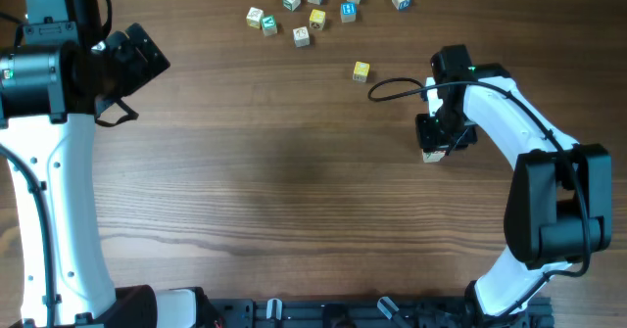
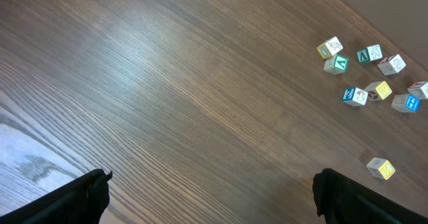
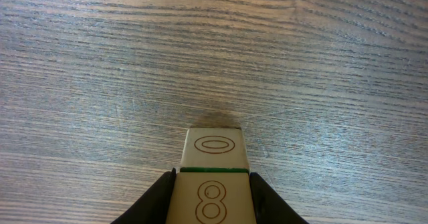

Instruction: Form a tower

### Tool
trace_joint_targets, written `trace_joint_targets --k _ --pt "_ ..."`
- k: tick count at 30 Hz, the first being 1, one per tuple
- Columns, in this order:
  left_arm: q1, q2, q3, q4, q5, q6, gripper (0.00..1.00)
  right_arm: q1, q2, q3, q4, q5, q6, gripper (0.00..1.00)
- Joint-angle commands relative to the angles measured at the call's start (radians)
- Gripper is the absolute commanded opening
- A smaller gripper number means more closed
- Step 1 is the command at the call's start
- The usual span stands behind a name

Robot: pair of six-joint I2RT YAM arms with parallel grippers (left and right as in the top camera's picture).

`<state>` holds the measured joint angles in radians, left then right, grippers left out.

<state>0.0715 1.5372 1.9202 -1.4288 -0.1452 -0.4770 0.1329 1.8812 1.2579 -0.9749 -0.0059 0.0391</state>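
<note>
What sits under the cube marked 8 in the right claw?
A cube marked 0, with a green line at the seam, apparently resting on the table. The right claw grips the 8 cube. The 0 cube's other faces are hidden.

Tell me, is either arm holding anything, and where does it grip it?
The right gripper clamps the upper cube of the tower, marked 8, by two opposite sides. The left gripper is open and holds nothing.

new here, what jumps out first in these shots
The right arm's fingers clasp the tower, pale cubes marked 0 and 8, on the right of the table. A cluster of loose letter cubes lies along the far edge, one yellow cube apart from them.
</note>
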Motion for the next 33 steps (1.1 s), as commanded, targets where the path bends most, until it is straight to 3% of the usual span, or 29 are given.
trace_joint_targets --k 1,2,3,9,14,20,24,29,33 --pt "0.005 -0.002 -0.005 0.002 -0.01 -0.002 1.0 -0.003 0.013 -0.01 0.002 0.005 -0.005 0.43" --pt "0.005 -0.002 -0.005 0.002 -0.009 -0.002 1.0 -0.003 0.013 -0.01 0.003 0.005 -0.005 0.62" --pt "0.005 -0.002 -0.005 0.002 -0.009 -0.002 1.0 -0.003 0.013 -0.01 0.006 0.005 -0.002 0.69" --pt "0.005 -0.002 -0.005 0.002 -0.009 -0.002 1.0 -0.002 0.013 -0.003 0.009 0.004 0.017 1.0" --pt "0.005 -0.002 -0.005 0.002 -0.009 -0.002 1.0 -0.003 -0.023 0.138 -0.084 -0.048 0.05 1.0" --pt "0.005 -0.002 -0.005 0.002 -0.009 -0.002 1.0 -0.003 -0.174 0.313 -0.216 -0.034 0.207 1.0" --pt "0.005 -0.002 -0.005 0.002 -0.009 -0.002 1.0 -0.002 -0.371 0.341 -0.27 0.027 0.312 1.0" --pt "0.005 -0.002 -0.005 0.002 -0.009 -0.002 1.0 -0.002 -0.694 0.341 -0.304 0.039 0.301 1.0" --pt "0.005 -0.002 -0.005 0.002 -0.009 -0.002 1.0 -0.002 -0.818 0.341 -0.442 0.051 0.303 1.0"
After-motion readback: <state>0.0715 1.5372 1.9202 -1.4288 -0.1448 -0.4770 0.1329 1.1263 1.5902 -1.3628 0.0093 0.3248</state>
